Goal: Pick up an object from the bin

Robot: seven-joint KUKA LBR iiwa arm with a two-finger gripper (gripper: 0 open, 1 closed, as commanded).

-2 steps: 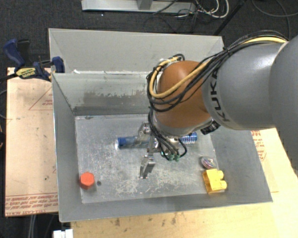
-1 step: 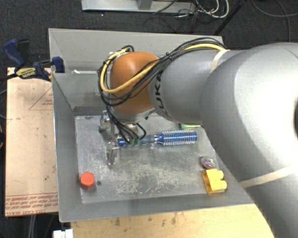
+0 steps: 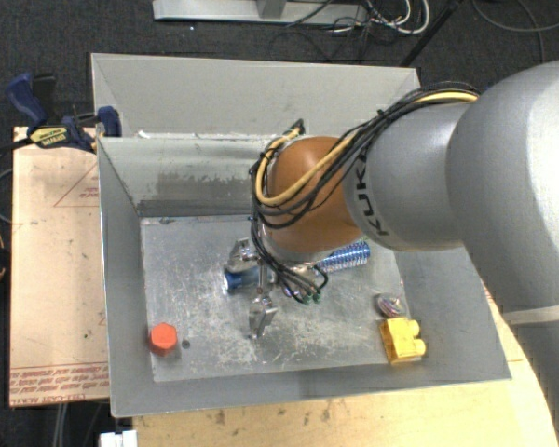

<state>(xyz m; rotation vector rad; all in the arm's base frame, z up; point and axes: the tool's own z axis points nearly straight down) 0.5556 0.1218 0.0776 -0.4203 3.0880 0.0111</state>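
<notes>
The pincer was low in the middle of the grey bin, its tip over what looked like bare metal. I honestly couldn't tell if it was open or closed, the wrist blocked too much. The closest candidate was a small blue thing just up and left of the tip, partly tucked under the wrist. A blue ribbed piece lay up-right, its long axis roughly left-right. The red-orange cap sat well apart at lower left and the yellow block at lower right. My guess: a short shift up-left was what the grab needed.
</notes>
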